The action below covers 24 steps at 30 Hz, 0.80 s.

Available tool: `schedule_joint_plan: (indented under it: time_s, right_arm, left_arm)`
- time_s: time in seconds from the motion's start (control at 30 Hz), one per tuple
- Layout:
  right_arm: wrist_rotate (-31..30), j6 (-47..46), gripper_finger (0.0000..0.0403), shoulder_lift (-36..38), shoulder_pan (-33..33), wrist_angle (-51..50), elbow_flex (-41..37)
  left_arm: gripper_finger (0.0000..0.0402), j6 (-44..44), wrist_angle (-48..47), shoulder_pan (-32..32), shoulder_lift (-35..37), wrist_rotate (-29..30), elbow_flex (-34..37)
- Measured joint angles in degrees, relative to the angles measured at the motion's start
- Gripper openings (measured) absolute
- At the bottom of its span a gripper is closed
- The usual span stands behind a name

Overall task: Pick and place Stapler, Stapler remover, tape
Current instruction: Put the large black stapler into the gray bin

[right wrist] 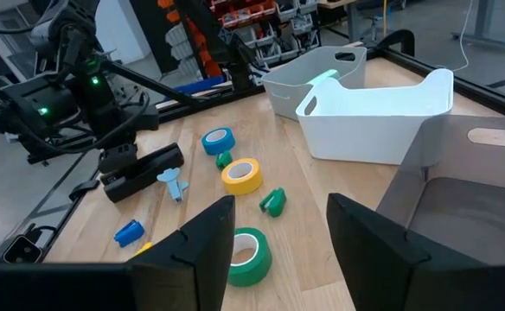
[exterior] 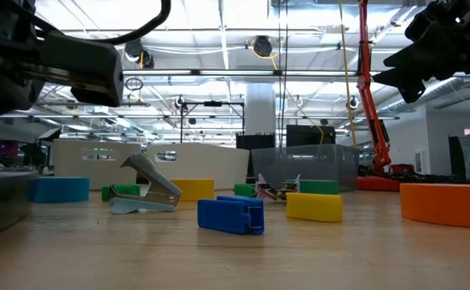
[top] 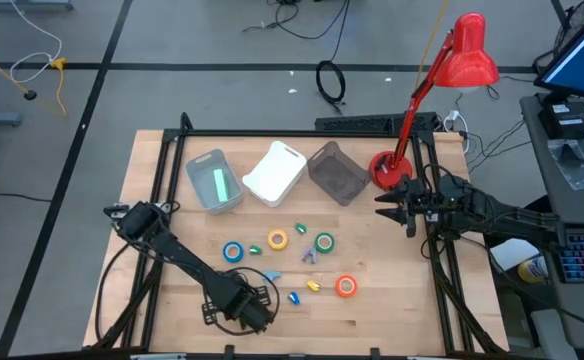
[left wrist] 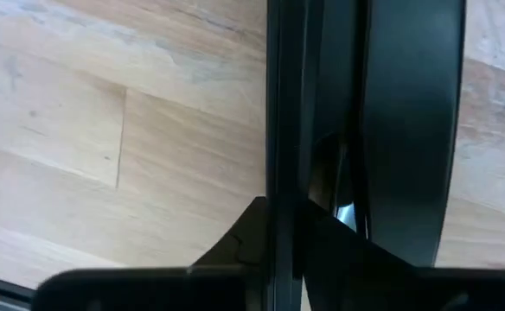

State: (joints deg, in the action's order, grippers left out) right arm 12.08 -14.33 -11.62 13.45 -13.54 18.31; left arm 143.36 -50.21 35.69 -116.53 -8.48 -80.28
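My left gripper (top: 250, 308) is low near the table's near edge, shut around the black stapler (right wrist: 149, 170), which fills the left wrist view (left wrist: 408, 130). The pale blue stapler remover (top: 272, 273) lies just beyond it. The blue tape (top: 234, 252), yellow tape (top: 277, 240), green tape (top: 324, 242) and orange tape (top: 346, 286) lie flat mid-table. My right gripper (top: 387, 205) hangs open above the table's right side, by the lamp base, touching nothing; its fingers frame the green tape (right wrist: 248, 255). My left gripper comes at the stapler from above, at one end of its body (right wrist: 118, 177). Its own dark fingers hide the place of contact. The stapler lies about level and runs on past the fingers (left wrist: 283, 130); whether it is lifted off the wood I cannot tell.
Three bins stand along the far side: grey-blue (top: 214, 181), white (top: 275, 172) and dark grey (top: 337, 172). A red lamp (top: 392, 165) stands at the far right. Small coloured clips, such as blue (top: 294, 297) and yellow (top: 313, 286), lie among the tapes.
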Motion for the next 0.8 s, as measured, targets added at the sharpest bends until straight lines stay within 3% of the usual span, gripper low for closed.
schedule_joint_plan:
  time_s: [0.37, 0.6, 0.8]
  right_arm:
    - [-0.02, 0.0, 0.018, 0.0, 0.0, 0.02, 0.0]
    - [0.03, -0.56, 0.018, -0.02, 0.0, 1.38, 0.0]
    - [0.02, -8.89, 0.018, -0.02, 0.01, 9.5, 0.0]
  left_arm:
    - [0.0039, -1.18, -1.75, 0.41, 1.53, 1.91, 0.37]
    - [0.0039, -1.19, -2.13, 1.92, 6.11, 11.19, 0.44]
    - [0.0039, -6.46, -0.98, 2.7, 11.79, 20.5, 0.38]
